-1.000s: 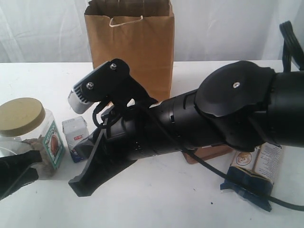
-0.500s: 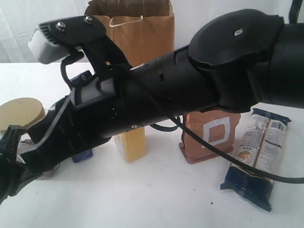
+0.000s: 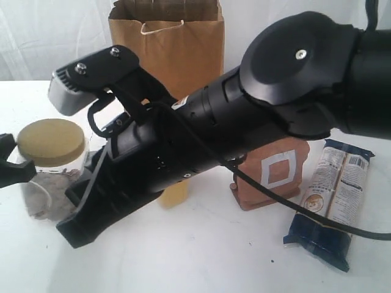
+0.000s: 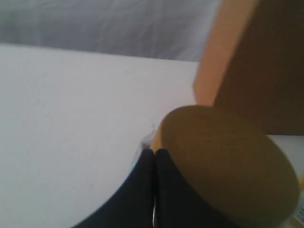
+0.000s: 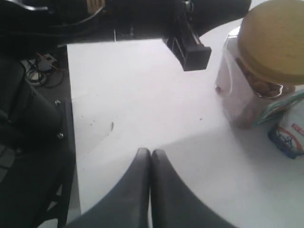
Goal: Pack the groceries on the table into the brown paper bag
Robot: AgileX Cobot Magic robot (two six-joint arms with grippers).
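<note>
Jar (image 3: pixel 51 143), pouch (image 3: pixel 275 174), packet (image 3: pixel 335 195), paper bag (image 3: pixel 183 55): one of each.

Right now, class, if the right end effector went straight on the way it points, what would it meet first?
Most likely the bare white table: the shut right end effector slants down toward it, and the yellow-lidded jar stands off to one side.

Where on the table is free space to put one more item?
Free: the front of the table, before the pouch and left of the long packet; also the back left, between the jar and the paper bag. Crowded: around the bottle, under the right arm.
</note>
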